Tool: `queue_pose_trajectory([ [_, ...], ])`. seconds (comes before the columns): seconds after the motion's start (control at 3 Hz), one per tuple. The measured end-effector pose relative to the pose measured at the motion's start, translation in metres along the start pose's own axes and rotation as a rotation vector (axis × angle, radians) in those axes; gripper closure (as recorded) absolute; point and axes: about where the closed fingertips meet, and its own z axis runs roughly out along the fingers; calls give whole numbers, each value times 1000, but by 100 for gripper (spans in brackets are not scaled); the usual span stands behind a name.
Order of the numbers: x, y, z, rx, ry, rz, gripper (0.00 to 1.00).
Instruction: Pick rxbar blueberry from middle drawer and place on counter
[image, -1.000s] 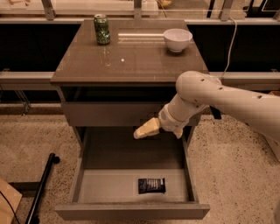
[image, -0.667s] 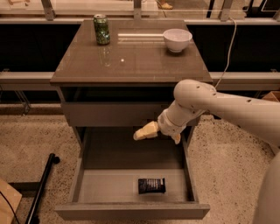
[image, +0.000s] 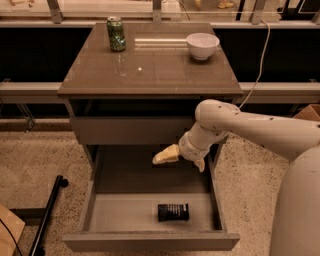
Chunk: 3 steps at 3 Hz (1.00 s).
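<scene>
Hovering over the back part of the open middle drawer (image: 150, 241), my tool (image: 167, 155) sits just below the closed upper drawer front (image: 130, 130), with its pale yellowish tip pointing left. The tool is spread wide open. It is apart from the bar, higher up and further back. My white arm (image: 250, 127) comes in from the right, its rounded joint just under the table edge, and crosses above the drawer's right side wall. My body (image: 300, 210) fills the lower right corner.

The rxbar blueberry (image: 173, 212) has a dark wrapper with pale lettering. It lies flat on the pale grey drawer floor, near the front panel and slightly right of centre, long side parallel to the front. It touches no wall. The drawer is pulled well out.

The table (image: 150, 70) has a glossy brown-grey top. A green drink can (image: 116, 34) stands upright near the back left corner. A white bowl (image: 202, 45) sits upright at back right, well apart from the can. A faint reflection of the can shows in the top.

Around it is a speckled floor (image: 40, 155). A black pole (image: 47, 215) lies on the floor left of the drawer. A white cable (image: 260, 55) hangs behind the table on the right. A cardboard box (image: 307, 111) corner shows at the far right edge.
</scene>
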Motion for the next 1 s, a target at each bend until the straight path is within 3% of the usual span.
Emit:
queue_pose_trajectory([
  [0.33,-2,5,11,53,-12,15,0],
  [1.0,6,-13,71,229,42,101,0],
])
